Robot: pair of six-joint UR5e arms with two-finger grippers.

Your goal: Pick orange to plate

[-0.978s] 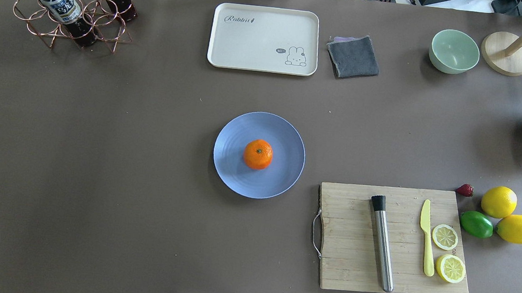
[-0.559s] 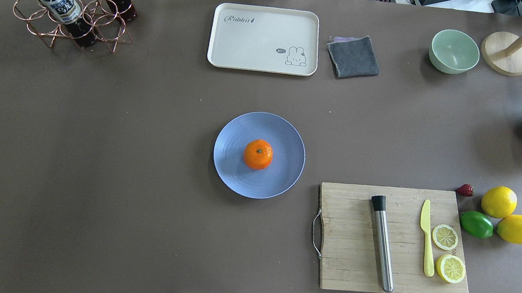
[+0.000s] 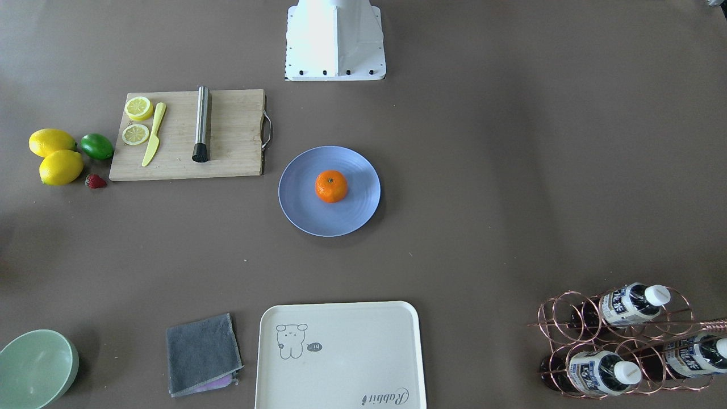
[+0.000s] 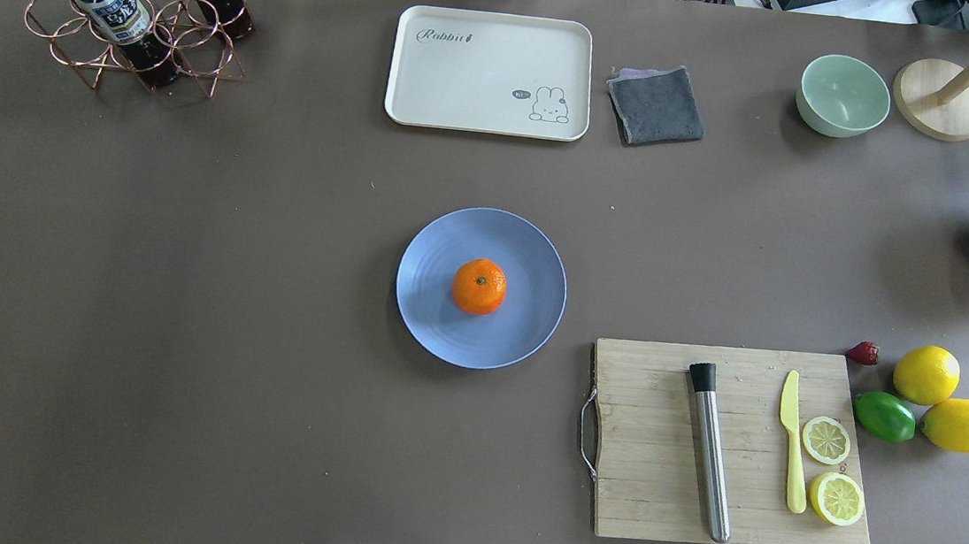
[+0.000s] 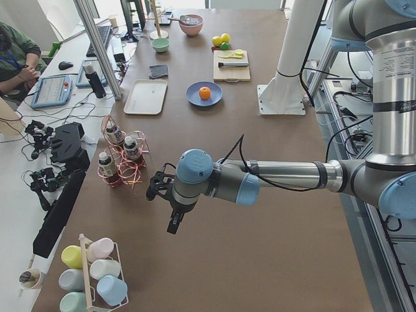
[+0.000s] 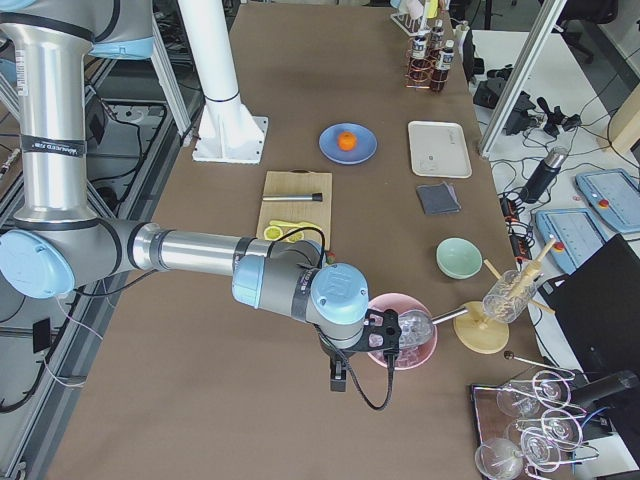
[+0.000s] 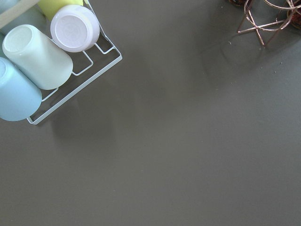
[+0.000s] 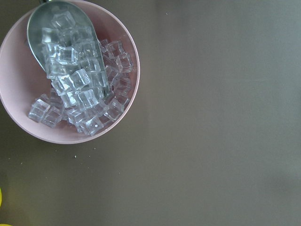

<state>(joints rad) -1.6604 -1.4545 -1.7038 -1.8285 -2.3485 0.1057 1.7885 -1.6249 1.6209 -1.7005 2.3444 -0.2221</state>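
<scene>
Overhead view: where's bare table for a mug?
Bare: the stretch left of the pale-blue round plate, nearer the robot than the copper wire bottle rack; also between plate and cream rectangular tray. Crowded: by the wooden cutting board and yellow lemons.

place: robotics lab | evidence: robot arm [image 5: 286, 175]; operator [image 5: 13, 55]; tablet [image 5: 52, 90]; aluminium frame [image 5: 97, 45]

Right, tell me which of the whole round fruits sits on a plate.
The orange, near the middle of the blue plate. The two lemons and the lime lie on the table beside the cutting board.
</scene>
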